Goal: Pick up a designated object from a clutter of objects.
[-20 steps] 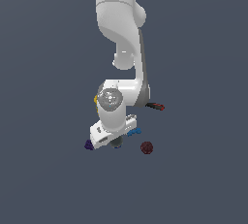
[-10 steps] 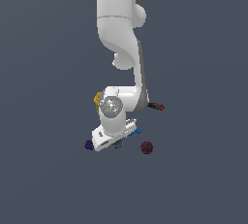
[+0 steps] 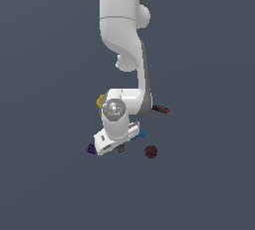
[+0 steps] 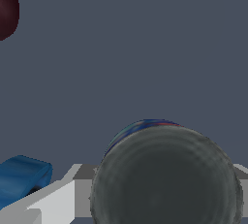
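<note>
Pincer [image 3: 118, 148] sits low over the can [image 4: 166, 177], jaws straddling it; grip unclear. Judged: grasp step; next, close and lift, avoiding ball [image 3: 151, 151] at 3 o'clock.

Plain slate-grey ground [image 3: 45, 184] fills the whole exterior view, edge to edge. No seam or horizon line shows; wall and floor cannot be told apart. Light is even and flat. The wrist view shows the same dull grey surface [image 4: 145, 43], smooth and unmarked.
</note>
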You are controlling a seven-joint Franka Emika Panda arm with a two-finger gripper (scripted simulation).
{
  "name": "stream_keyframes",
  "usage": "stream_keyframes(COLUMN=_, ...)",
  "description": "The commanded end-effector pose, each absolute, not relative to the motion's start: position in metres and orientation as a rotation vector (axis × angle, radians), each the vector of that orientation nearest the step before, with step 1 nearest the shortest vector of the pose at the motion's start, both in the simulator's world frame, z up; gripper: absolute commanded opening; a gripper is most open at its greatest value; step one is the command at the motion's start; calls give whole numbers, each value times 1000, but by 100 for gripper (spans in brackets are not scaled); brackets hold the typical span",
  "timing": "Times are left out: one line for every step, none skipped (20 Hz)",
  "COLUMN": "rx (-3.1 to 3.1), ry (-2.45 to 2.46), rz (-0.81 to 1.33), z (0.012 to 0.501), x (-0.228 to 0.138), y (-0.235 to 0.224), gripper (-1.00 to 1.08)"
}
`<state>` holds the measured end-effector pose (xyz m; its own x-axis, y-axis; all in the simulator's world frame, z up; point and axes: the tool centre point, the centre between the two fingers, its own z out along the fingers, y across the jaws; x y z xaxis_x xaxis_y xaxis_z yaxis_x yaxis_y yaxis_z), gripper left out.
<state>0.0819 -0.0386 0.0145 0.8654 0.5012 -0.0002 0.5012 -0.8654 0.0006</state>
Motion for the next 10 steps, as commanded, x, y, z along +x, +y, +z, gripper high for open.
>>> stream_keyframes(rx=3033, ry=815, rz=0, z=14, x=82, y=-39, gripper=-100)
stream_keyframes(rx=3033, ry=815, rz=0, z=15, x=82, y=-39, gripper=-100)
stream_keyframes(rx=3033, ry=815, rz=0, z=15, x=82, y=-39, gripper=-100)
stream_keyframes(rx=3033, ry=815, rz=0, z=16, x=81, y=-39, gripper=-100)
stream_keyframes(rx=3033, ry=815, rz=0, z=18, x=80, y=-39, gripper=-100)
stream_keyframes(rx=3033, ry=815, rz=0, z=19, x=80, y=-39, gripper=-100)
stream_keyframes(rx=3033, ry=815, rz=0, z=22, x=79, y=-39, gripper=-100)
stream_keyframes(rx=3033, ry=815, rz=0, z=24, x=77, y=-40, gripper=-100)
stream_keyframes(rx=3033, ry=815, rz=0, z=27, x=76, y=-40, gripper=-100)
stream_keyframes(rx=3033, ry=815, rz=0, z=31, x=74, y=-40, gripper=-100)
